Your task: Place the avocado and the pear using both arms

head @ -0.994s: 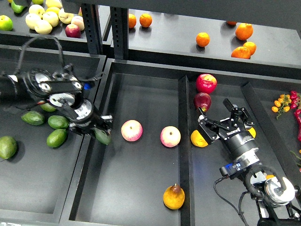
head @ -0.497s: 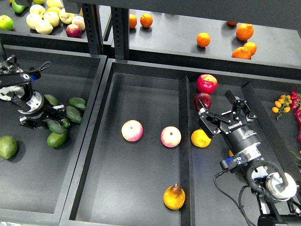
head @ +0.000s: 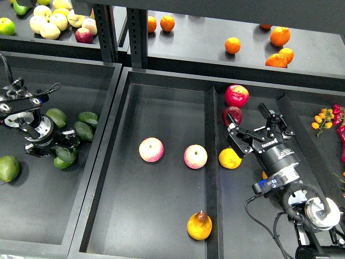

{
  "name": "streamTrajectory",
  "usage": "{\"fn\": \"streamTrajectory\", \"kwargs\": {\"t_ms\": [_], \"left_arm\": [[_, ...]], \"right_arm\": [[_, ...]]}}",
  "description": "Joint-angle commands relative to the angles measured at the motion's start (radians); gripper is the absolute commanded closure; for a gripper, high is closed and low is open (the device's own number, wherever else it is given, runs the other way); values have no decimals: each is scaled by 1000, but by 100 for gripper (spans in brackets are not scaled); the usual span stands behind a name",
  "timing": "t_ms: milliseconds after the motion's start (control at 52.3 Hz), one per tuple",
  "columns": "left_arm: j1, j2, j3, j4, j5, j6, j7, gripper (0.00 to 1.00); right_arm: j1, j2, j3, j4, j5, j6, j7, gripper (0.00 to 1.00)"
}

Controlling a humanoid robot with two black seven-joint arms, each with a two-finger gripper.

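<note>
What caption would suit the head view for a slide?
Left claw reaches among avocados in the left tray; right claw hovers open by a yellow fruit; the pear waits in the middle tray.

My left black two-finger gripper (head: 64,145) points right and down from my left wrist, its fingers too dark to tell apart. My right black two-finger gripper (head: 253,128) reaches up-left, fingers spread apart, holding nothing.

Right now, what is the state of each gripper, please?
Left gripper: among the avocados; cannot tell if open or closed.
Right gripper: open, holding nothing, beside a yellow fruit.
</note>
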Motion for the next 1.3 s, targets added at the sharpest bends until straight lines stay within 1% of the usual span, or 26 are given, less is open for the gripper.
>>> {"fn": "streamTrajectory", "kwargs": {"t_ms": [0, 96, 306, 459, 650, 745, 803, 822, 860, 917, 1013, 1108, 1127, 1223, 1280], "left_arm": [[1, -19, 1, 26, 7, 0, 0, 61], [1, -32, 1, 43, 33, 0, 0, 53], [0, -41, 1, 46, 56, 0, 0, 39], [-6, -47, -1, 46, 71, 0, 0, 27], [-16, -52, -36, 44, 70, 0, 0, 19], [-26, -49, -56, 40, 68, 0, 0, 12], [-31, -42, -85, 37, 68, 0, 0, 9], [-28, -30, -151, 37, 67, 0, 0, 6], [-23, -24, -188, 37, 65, 0, 0, 5], [-17, -9, -261, 38, 55, 0, 0, 4], [12, 5, -433, 37, 42, 0, 0, 4], [78, 8, -649, 23, 18, 0, 0, 4], [86, 10, -669, 21, 13, 0, 0, 3], [179, 22, -878, -25, -36, 0, 0, 3], [240, 21, -972, -58, -66, 0, 0, 3]], "right_arm": [[-1, 0, 0, 0, 0, 0, 0, 0], [-4, 0, 0, 0, 0, 0, 0, 0], [-4, 0, -2, 0, 0, 3, -2, 0], [-10, 0, -2, 0, 0, 4, -3, 0], [-14, 0, -3, 0, 0, 6, -5, 0], [-14, 0, -3, 0, 0, 6, -5, 0], [-14, 0, -3, 0, 0, 6, -5, 0], [-14, 0, -3, 0, 0, 6, -6, 0], [-16, 0, -3, -2, 0, 6, -6, 0], [-16, 0, -3, -3, 0, 14, -8, 0], [-16, 0, -2, -9, -1, 34, -8, 0], [-16, 0, 0, -18, -3, 49, -11, 0], [-16, 0, -2, -20, -3, 50, -13, 0], [-16, 0, -2, -26, -3, 75, -36, 0], [-16, 0, -3, -32, -5, 90, -49, 0]]}}
